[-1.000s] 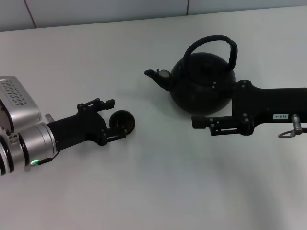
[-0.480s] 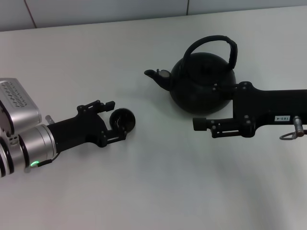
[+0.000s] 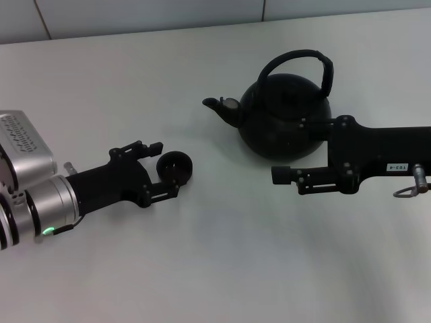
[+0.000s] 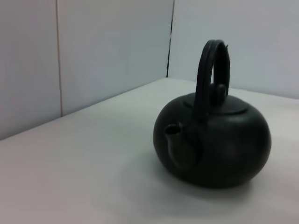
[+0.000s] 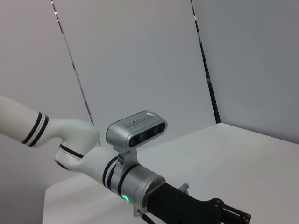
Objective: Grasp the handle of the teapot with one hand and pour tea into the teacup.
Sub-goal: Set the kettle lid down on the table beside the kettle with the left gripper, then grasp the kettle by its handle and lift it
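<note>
Teapot [image 3: 286, 114] sits at one o'clock on the surface [image 3: 222, 269], handle [image 3: 306, 59] free. Right claw [image 3: 288, 149], open and empty, must rise to it. Left claw [image 3: 161, 168] brackets the teacup [image 3: 174, 167] at nine.

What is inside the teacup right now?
The teacup, between the left end effector's open fingers, shows only a dark interior; whether any tea is inside cannot be seen.

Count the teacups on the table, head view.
1. The teacup sits left of the teapot, between the open fingers of the left gripper. None shows elsewhere, though one could be hidden behind the teapot or under the right arm.
</note>
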Controlling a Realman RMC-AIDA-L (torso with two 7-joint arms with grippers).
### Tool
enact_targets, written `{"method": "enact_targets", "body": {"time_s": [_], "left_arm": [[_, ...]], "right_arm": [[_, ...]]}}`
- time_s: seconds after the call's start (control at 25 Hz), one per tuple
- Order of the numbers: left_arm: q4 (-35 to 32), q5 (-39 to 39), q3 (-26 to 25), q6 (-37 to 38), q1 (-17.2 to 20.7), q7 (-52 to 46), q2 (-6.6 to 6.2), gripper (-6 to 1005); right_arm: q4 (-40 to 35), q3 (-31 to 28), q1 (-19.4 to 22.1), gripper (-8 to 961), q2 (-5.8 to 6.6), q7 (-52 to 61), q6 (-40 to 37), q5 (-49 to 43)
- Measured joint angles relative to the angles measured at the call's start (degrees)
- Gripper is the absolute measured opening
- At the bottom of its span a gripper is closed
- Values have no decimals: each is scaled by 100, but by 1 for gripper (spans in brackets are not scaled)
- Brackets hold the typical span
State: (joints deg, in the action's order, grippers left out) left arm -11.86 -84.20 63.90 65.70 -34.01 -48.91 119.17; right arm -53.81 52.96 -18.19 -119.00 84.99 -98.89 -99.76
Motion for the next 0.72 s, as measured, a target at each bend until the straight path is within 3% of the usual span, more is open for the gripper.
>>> {"method": "enact_targets", "body": {"time_s": [0.6, 0.72], "left_arm": [[-593, -35, 13, 1165, 382, -129, -33, 785], [-1192, -93, 53, 1661, 673, -594, -88, 785]], "right_arm": [[-10, -2, -3, 728, 0, -14, 7, 20], [-12, -6, -9, 728, 0, -15, 4, 19]]}}
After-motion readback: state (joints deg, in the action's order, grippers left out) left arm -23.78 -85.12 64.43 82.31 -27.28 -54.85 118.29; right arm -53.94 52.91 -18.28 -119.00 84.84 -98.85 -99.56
